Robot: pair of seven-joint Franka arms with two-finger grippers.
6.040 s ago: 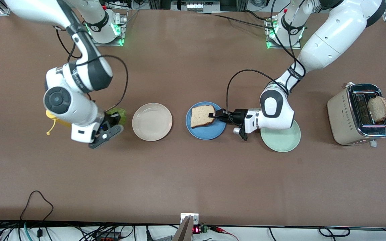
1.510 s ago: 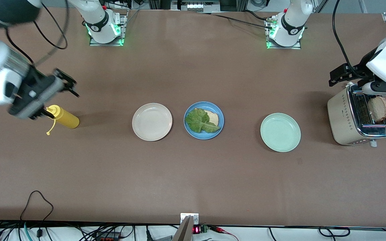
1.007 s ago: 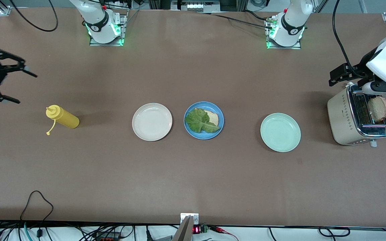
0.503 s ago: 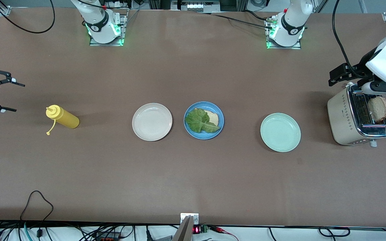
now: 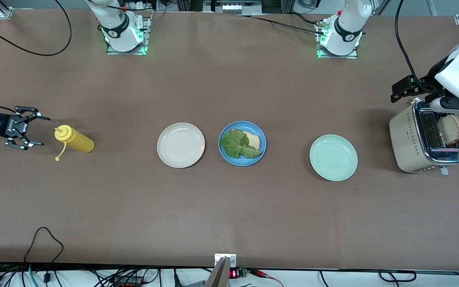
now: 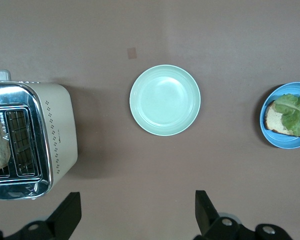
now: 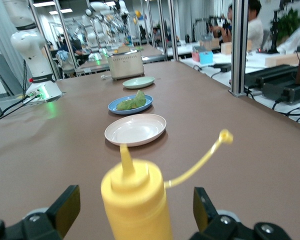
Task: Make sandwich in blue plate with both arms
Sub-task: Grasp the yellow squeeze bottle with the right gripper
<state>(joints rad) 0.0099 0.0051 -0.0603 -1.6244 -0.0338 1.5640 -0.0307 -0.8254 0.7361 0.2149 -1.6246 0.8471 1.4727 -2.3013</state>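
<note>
The blue plate [image 5: 242, 158] sits mid-table and holds one toast slice [image 5: 254, 140] with a green lettuce leaf [image 5: 235, 144] lying on it. A second toast slice [image 5: 450, 129] stands in the toaster [image 5: 410, 137]. My left gripper [image 5: 412, 95] is open and empty, up in the air over the table beside the toaster; it waits there. Its wrist view shows the gripper [image 6: 137, 215], toaster [image 6: 55, 135] and blue plate [image 6: 270, 135]. My right gripper [image 5: 40, 130] is open, low at the right arm's end, with the yellow squeeze bottle [image 5: 74, 139] just ahead of its jaws [image 7: 135, 200].
A cream-white plate [image 5: 181, 144] lies beside the blue plate toward the right arm's end. A pale mint-green plate [image 5: 333, 157] lies between the blue plate and the toaster. Cables hang along the table edge nearest the front camera.
The right gripper has swung in from the table's end and come close to the yellow bottle, facing it. The left arm has not moved in the last second and a half.
</note>
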